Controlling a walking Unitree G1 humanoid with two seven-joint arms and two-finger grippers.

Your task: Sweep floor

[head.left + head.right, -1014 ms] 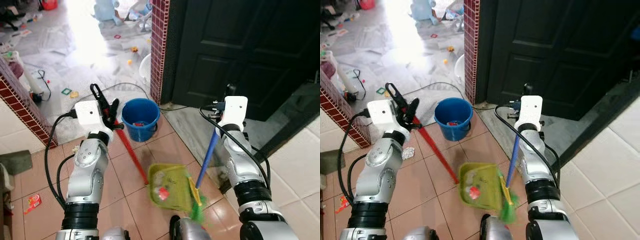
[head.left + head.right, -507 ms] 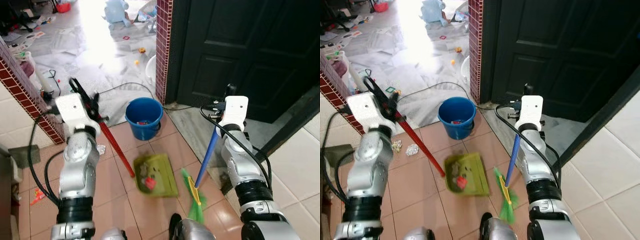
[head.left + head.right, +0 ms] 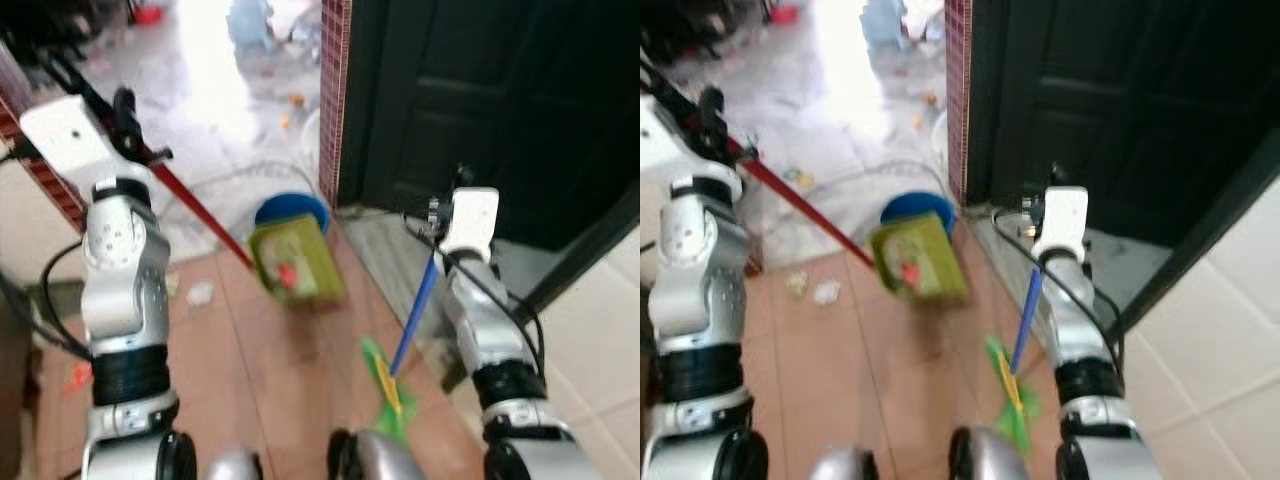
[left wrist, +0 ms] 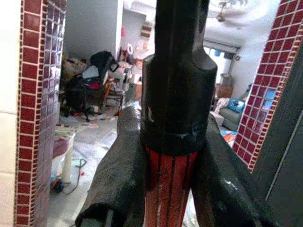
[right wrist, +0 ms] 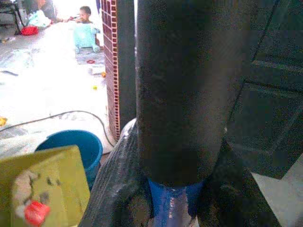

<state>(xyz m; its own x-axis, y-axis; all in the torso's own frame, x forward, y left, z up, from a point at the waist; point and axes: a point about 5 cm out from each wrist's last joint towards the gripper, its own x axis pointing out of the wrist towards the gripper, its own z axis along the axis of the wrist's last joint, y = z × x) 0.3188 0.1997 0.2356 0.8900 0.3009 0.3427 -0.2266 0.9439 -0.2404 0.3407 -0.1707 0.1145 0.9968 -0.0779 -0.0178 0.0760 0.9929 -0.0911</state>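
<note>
1. While the left arm is raised high at the robot's left, the left claw (image 4: 173,189) is seen clamped on the red handle (image 3: 200,215) of the dustpan, with a black finger (image 4: 118,179) pressed to either side of the shaft.
2. The yellow-green dustpan (image 3: 290,265) is held tilted in the air, above the brown tiled floor (image 3: 280,380) and in front of the blue bucket (image 3: 290,212), so that the bucket is partly covered by it.
3. A small red piece of litter (image 3: 288,273) is carried in the pan.
4. The right claw (image 5: 175,198) is closed on the blue handle (image 3: 415,315) of the broom, just below a black grip.
5. The green broom head (image 3: 385,385) is set on the floor near the robot's feet, to the right of the dustpan and apart from it.
6. Scraps of litter (image 3: 815,290) are seen on the tiles at the left.
7. A dark door (image 3: 480,100) is seen behind the right arm, and a red brick pillar (image 3: 335,90) beside the bucket.
8. The head views are blurred.
</note>
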